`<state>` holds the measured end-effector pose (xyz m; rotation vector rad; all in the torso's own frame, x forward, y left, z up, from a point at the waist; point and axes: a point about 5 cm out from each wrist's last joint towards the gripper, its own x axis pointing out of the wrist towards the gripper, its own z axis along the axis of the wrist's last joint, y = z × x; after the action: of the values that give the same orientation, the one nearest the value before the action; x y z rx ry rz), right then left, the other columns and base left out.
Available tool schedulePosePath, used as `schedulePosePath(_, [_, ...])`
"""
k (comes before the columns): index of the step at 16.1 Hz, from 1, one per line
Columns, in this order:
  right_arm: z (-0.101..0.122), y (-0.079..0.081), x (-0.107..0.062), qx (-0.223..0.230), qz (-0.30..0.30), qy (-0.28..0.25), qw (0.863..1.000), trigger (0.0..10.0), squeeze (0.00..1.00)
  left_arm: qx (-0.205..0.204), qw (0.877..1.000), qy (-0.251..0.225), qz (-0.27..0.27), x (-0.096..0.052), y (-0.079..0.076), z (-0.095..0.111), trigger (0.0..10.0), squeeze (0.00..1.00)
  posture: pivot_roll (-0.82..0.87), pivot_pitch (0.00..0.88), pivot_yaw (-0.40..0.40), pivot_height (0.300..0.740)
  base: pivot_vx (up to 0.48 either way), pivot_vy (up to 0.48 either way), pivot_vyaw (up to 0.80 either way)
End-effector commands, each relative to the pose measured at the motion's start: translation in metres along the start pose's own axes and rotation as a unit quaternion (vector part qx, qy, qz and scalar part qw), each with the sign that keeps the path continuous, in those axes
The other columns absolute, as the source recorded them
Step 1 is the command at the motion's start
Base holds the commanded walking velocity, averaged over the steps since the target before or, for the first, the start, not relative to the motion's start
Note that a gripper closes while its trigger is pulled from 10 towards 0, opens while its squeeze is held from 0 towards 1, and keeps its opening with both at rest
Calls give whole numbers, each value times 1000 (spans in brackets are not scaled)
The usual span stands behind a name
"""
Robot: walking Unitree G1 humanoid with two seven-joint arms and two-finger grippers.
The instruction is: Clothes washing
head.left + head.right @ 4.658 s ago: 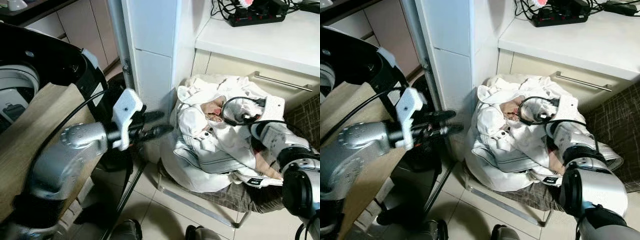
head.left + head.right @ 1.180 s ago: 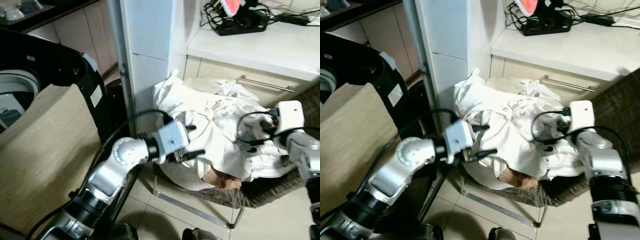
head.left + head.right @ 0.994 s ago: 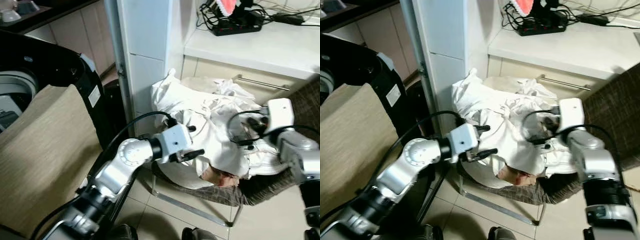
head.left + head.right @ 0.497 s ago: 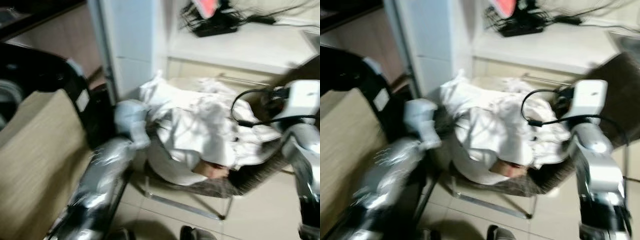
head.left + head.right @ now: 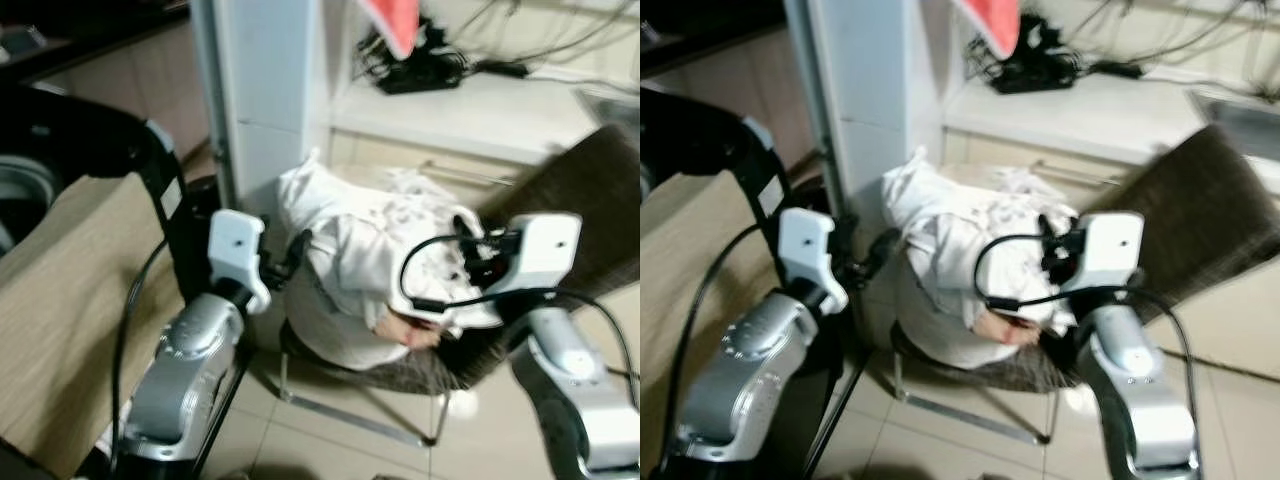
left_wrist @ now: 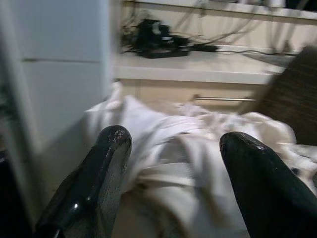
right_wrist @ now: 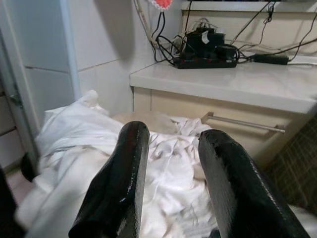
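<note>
Here, no legible writing on white clothes [image 5: 360, 250] between spread grippers.

clothes: heap of white garments [image 5: 360, 250], crumpled, with thin dark trim lines
extra item: pinkish piece [image 5: 405, 332] poking out at the heap's lower front edge
support: piled on a dark woven chair seat [image 5: 400, 372], heap overhangs the seat front
location: beside the white pillar [image 5: 265, 90], below the counter edge [image 5: 470, 125]

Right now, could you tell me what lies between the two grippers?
The white laundry heaped on the chair, seen in the eye views, with the left gripper and right gripper at either side.
</note>
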<state>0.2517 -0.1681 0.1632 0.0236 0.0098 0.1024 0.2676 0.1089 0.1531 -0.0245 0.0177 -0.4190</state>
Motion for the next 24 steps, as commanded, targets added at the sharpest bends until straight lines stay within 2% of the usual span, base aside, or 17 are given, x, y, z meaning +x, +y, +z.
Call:
schedulePosePath(1, [-2,1,-4,3,4,8,1000,10000,0,17,1000,-13,-10,3,-6,8,10000,0,-113,0,-41,740,0,0,0])
schedulePosePath(2, [-8,5,-5,-18,21,22,999,10000,0,14,1000,-15,-12,4,-7,8,10000,0,-116,0,-36,740,0,0,0])
schedulePosePath(5, [-15,5,-8,-27,24,34,999,10000,0,15,1000,-11,-10,5,-6,6,10000,0,-123,0,-23,740,0,0,0])
schedulePosePath(7, [-16,4,-9,-22,20,37,999,10000,0,16,1000,-10,-12,6,-6,7,10000,0,-125,0,-21,740,0,0,0])
schedulePosePath(14, [-15,1,-9,-19,12,37,999,10000,0,10,1000,-3,-16,7,-10,4,10000,0,-125,0,-20,740,0,0,518])
schedulePosePath(15, [-16,-1,-9,-2,1,40,999,10000,0,5,1000,-2,-16,7,-11,4,10000,0,-127,0,-21,740,270,0,0])
schedulePosePath(19, [-16,-2,-10,9,-4,44,999,10000,0,3,1000,0,-21,6,-12,2,10000,0,-132,0,-19,740,295,0,0])
schedulePosePath(24, [-16,-4,-12,17,-13,43,999,10000,0,3,1000,4,-24,5,-14,2,10000,0,-130,0,-20,740,302,0,-640])
